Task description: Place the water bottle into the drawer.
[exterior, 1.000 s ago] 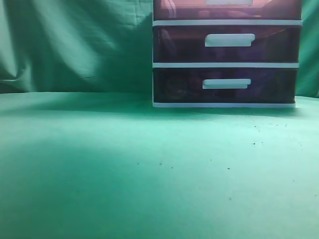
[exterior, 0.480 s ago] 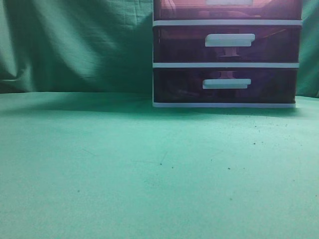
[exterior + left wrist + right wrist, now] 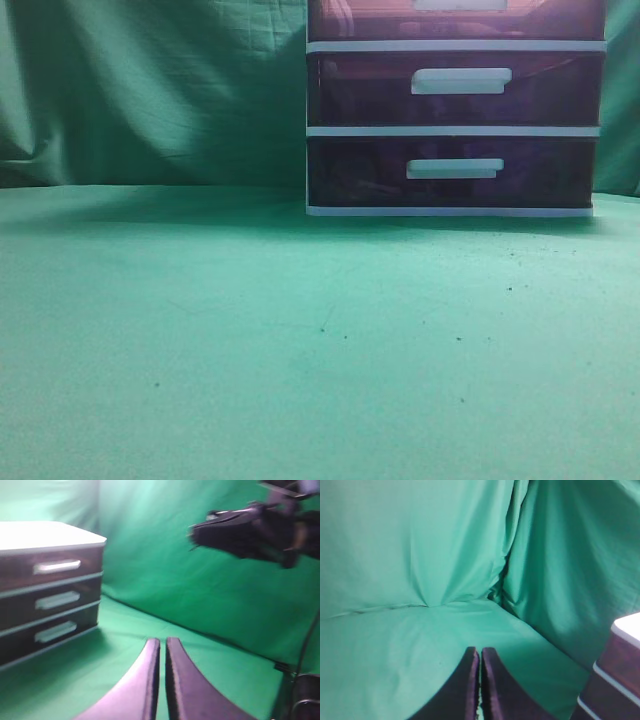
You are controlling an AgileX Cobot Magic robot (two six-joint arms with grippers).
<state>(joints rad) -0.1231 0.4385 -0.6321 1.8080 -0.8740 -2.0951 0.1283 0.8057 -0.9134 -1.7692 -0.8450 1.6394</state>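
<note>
The white-framed drawer unit [image 3: 455, 130] stands at the back right of the green table. The uppermost drawer [image 3: 455, 20] is dark purple and closed, cut off by the top edge; it also shows in the left wrist view [image 3: 50, 567] with its white bar handle. No water bottle is in view. My left gripper [image 3: 162, 642] is shut and empty, held above the table to the right of the unit. My right gripper [image 3: 480, 652] is shut and empty, with a corner of the unit [image 3: 620, 680] at its right. Neither gripper shows in the exterior view.
Two lower purple drawers [image 3: 455, 90] [image 3: 455, 170] are closed. The right arm [image 3: 250, 530] hangs high in the left wrist view. Green cloth [image 3: 150, 90] covers the table and hangs behind. A black cable and base [image 3: 300, 690] sit at the right edge.
A shadow over the front left of the table has lifted and the cloth is brighter. A faint reflection between the lower handles half a second ago is gone.
</note>
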